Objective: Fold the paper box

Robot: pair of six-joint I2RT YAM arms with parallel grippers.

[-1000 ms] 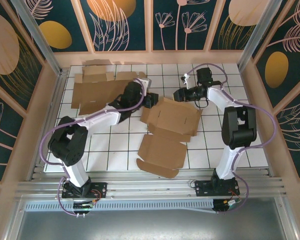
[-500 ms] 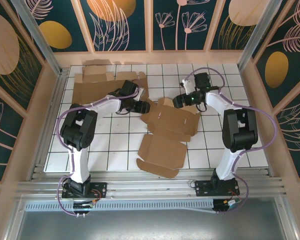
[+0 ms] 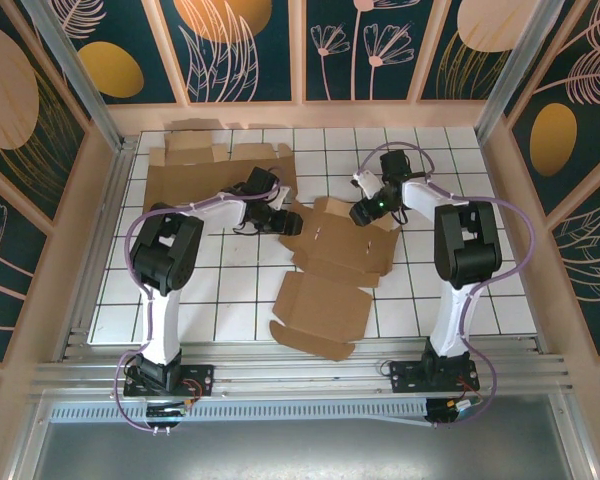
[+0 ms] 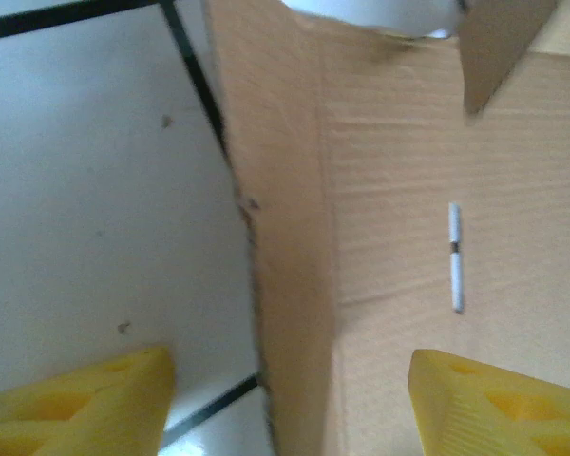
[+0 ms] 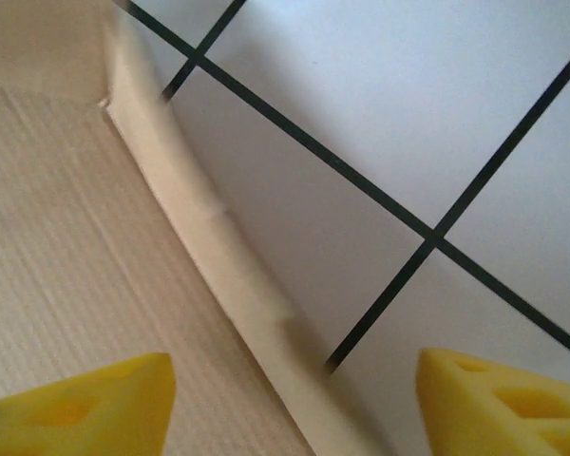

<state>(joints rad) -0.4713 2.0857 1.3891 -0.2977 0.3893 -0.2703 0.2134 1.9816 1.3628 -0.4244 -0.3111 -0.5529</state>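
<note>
White-tiled tabletop (image 3: 230, 300) bears the unfolded paper box (image 3: 345, 245). The left gripper (image 3: 283, 222) straddles the box's far left edge, the right gripper (image 3: 363, 212) its far right edge, both with jaws parted, gripping nothing.

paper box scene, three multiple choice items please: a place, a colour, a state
1. Where is the spare cardboard sheet? A near middle B far left C near right
2. Colour of the left gripper fingers? A red B blue C yellow
3. The right gripper is? A open astride the paper box edge B shut on it C shut on a cable
1 B, top view shows it far left. 2 C, both tips yellow. 3 A, tips wide apart either side of the edge.
</note>
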